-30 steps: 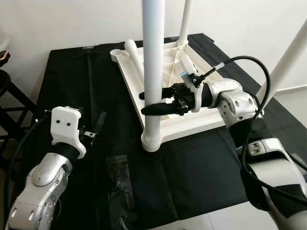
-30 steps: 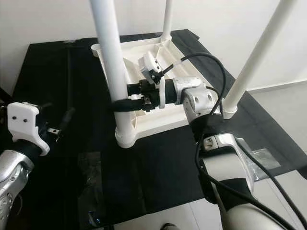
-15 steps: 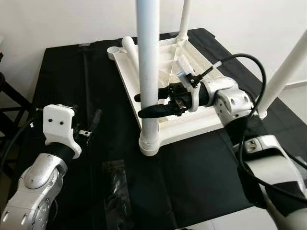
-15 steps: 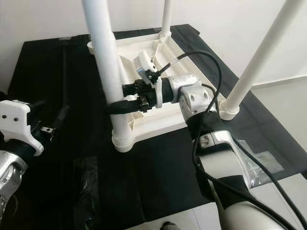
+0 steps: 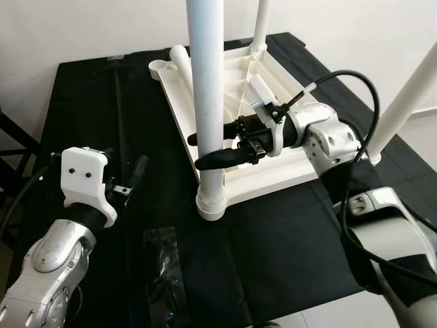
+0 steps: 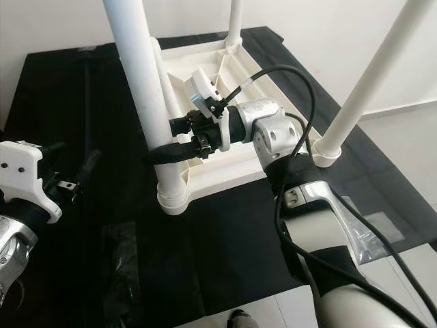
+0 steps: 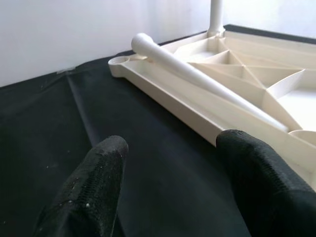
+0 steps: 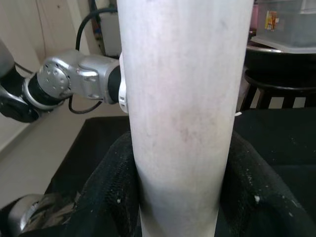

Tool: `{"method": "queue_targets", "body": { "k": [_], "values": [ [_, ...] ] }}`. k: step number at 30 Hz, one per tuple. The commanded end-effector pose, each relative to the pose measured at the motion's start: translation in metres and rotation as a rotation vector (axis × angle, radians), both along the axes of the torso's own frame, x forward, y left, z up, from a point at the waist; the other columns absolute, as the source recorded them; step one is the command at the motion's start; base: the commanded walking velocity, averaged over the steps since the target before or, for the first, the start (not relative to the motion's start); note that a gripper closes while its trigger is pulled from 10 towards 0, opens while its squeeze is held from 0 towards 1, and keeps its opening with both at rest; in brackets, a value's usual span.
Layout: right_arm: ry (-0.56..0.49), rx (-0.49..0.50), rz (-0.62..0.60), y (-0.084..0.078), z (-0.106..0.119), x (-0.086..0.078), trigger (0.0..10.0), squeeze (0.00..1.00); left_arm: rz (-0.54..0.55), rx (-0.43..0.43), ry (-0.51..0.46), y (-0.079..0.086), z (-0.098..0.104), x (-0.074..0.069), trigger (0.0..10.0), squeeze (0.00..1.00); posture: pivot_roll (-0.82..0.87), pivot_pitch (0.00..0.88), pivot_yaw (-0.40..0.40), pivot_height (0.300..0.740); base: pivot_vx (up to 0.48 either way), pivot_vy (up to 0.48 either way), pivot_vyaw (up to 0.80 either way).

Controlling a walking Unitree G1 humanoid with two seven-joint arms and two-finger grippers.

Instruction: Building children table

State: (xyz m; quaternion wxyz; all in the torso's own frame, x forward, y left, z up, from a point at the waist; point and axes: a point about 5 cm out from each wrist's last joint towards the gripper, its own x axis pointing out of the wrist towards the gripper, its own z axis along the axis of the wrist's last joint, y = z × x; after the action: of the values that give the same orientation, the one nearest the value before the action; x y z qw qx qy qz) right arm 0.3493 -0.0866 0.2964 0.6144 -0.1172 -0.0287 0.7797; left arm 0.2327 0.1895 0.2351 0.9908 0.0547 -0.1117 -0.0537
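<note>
Black fingers of the right pincer [image 5: 205,152] close around the near white leg [image 5: 207,89], one finger on each side of the tube, and the right wrist view shows the tube pressed between both pads. This leg stands upright in the near corner socket [image 5: 211,203] of the upturned tabletop [image 5: 273,89], so its long axis goes straight up, across the line of the pincer, which reaches in from the robot's right side. My judgement is that the leg is being seated or turned in its socket, and the coming move depends on keeping the tube vertical over that corner.

Two more legs already stand up: one at the far corner [image 5: 260,24] and one at the right corner [image 5: 403,102]. A fourth, loose leg [image 7: 197,79] lies flat inside the tabletop along its left edge, with its rounded end near the empty far-left socket [image 5: 158,66]. Its long axis runs away from the robot.

On the left, the left pincer [image 7: 170,163] hovers over the black cloth [image 5: 82,102] of the bench with its fingers spread wide and nothing between them. It points toward the lying leg, which is ahead of it and a little to its right. So the left arm is the nearer one for that last piece.

A clear plastic bag [image 5: 164,266] lies on the cloth close to the robot.
</note>
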Motion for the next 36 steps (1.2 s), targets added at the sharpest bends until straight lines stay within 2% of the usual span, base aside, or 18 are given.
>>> {"method": "queue_targets", "body": {
  "k": [1,8,16,29,36],
  "values": [
    [0.075,-0.069,-0.010,-0.001,-0.020,0.002,10.0,0.00,0.000,-0.009,0.015,0.001,-0.001,-0.004,10.0,0.00,0.06,0.329,0.009,0.740,0.000,0.000,0.00],
    [0.057,-0.055,-0.023,0.001,-0.019,0.008,10.0,0.00,-0.009,-0.006,0.023,-0.002,-0.001,-0.006,10.0,0.00,0.07,0.340,0.016,0.740,0.000,0.000,0.00],
    [-0.062,-0.163,0.008,0.008,-0.022,0.005,10.0,0.00,-0.014,-0.003,0.034,-0.003,-0.001,-0.006,10.0,0.00,0.07,0.352,0.024,0.740,0.000,0.000,0.00],
    [-0.067,-0.166,0.048,0.018,-0.013,0.005,10.0,0.00,-0.015,-0.004,0.041,-0.004,0.000,-0.008,10.0,0.00,0.07,0.363,0.017,0.740,0.000,0.000,0.00],
    [-0.051,-0.153,0.045,0.018,-0.019,0.005,10.0,0.00,-0.012,-0.004,0.042,-0.004,0.001,-0.008,10.0,0.00,0.07,0.367,0.014,0.740,0.000,0.000,0.00]
  ]
}}
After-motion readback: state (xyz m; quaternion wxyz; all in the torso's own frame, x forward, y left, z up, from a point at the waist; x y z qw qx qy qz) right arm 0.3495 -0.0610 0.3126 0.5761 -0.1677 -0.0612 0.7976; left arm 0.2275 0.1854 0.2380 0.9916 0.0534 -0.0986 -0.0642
